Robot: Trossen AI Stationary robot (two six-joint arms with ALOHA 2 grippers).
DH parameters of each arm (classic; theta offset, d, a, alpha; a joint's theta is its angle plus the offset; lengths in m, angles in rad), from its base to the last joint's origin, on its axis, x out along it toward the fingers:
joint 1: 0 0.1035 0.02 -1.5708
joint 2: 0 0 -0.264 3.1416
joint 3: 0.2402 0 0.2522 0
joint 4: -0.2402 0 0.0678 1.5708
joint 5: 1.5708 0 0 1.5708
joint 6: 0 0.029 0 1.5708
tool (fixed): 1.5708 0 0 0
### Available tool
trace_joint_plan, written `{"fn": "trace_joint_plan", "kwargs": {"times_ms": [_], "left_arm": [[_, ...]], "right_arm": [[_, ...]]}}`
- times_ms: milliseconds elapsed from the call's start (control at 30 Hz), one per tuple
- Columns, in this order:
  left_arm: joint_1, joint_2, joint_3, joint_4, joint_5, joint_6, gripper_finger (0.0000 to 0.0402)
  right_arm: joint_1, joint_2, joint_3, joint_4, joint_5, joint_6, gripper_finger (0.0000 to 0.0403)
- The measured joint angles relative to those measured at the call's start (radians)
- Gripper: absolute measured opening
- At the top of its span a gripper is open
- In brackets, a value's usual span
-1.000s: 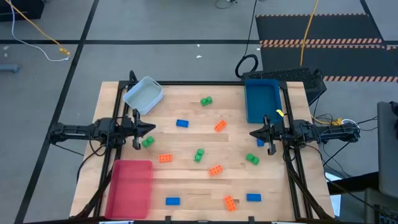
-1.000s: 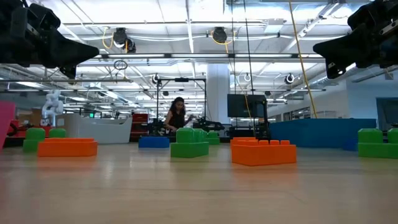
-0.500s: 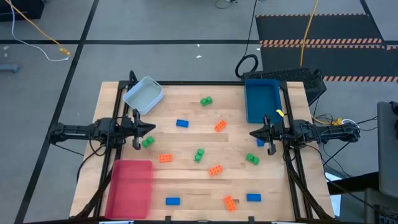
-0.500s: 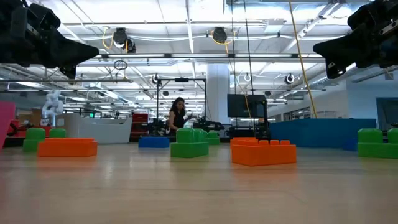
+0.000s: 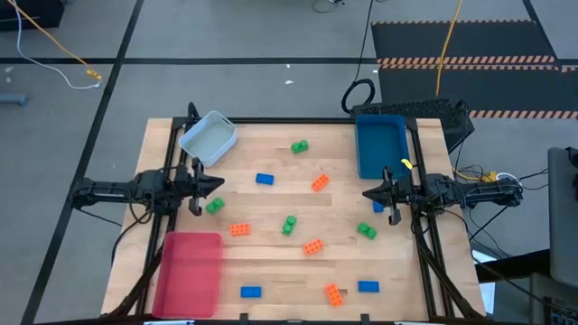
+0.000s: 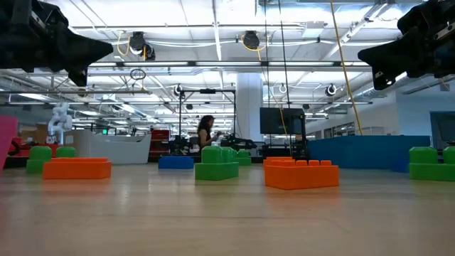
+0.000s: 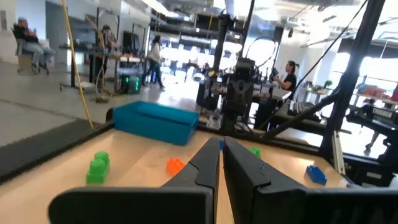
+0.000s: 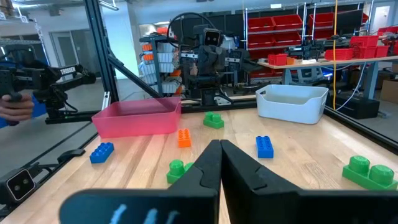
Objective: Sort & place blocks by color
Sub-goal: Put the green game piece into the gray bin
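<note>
Green block (image 5: pixel 214 207) beside left end effector (image 5: pixel 219 185)

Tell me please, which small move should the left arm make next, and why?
Probably open the left gripper and lower it onto the green block beside it. Both grippers are shut and hold nothing, all blocks lie on the table, and that block looks nearest.

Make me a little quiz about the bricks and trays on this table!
1. True or false: the red tray holds no bricks.
2. Which tray is nearest the right tool? A red, B blue, C pale.
3. How many orange bricks lie on the table?

Key:
1. True.
2. B, the blue tray.
3. Four.
</note>
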Motion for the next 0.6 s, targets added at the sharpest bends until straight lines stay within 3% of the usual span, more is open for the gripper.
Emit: {"fn": "trace_joint_plan", "kwargs": {"times_ms": [267, 467, 600], "left_arm": [[0.0, 0.0, 0.0, -0.036, -0.043, -0.104, 0.0024], [0.0, 0.006, 0.05, -0.247, -0.234, -0.244, 0.0024], [0.001, 0.02, 0.056, -0.262, -0.384, -0.333, 0.0024]], "right_arm": [[0.0, 0.0, 0.0, 0.0, 0.0, 0.0, 0.0], [0.0, 0.0, 0.0, 0.0, 0.0, 0.0, 0.0], [0.0, 0.0, 0.0, -0.001, -0.001, 0.0, 0.0]]}}
